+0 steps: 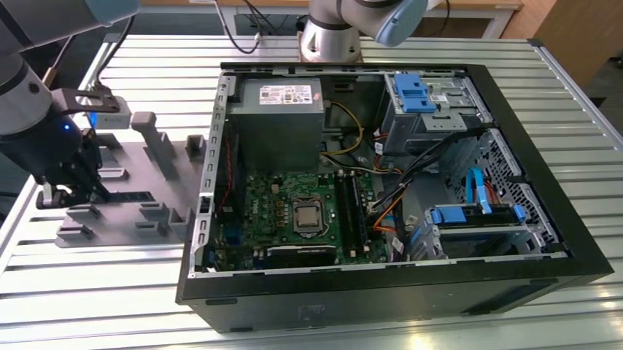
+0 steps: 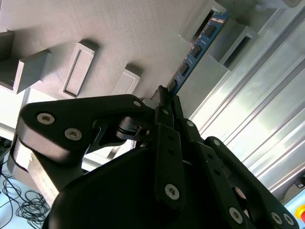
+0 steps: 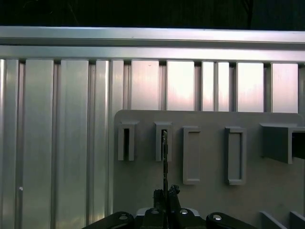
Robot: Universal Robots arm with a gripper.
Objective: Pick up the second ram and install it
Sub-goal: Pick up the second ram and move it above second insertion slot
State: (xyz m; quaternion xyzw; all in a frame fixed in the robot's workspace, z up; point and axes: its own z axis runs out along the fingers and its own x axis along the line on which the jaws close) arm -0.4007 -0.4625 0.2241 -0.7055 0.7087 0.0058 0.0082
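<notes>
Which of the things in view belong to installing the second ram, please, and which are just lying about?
Job in hand: the second ram, the hand closed on it, the grey fixture under it, the motherboard slots.
Lying about: the power supply, the blue drive bracket.

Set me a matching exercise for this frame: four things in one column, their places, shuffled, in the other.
Things:
1. second ram
2. computer case
3. grey fixture plate
4. processor

Places:
A. on the green motherboard
B. lying open on the slatted table
C. held in the gripper, far end above a slotted grey block
D. flat on the table, at the exterior view's left of the case

Pairs: 1-C; 2-B; 3-D; 4-A
</notes>
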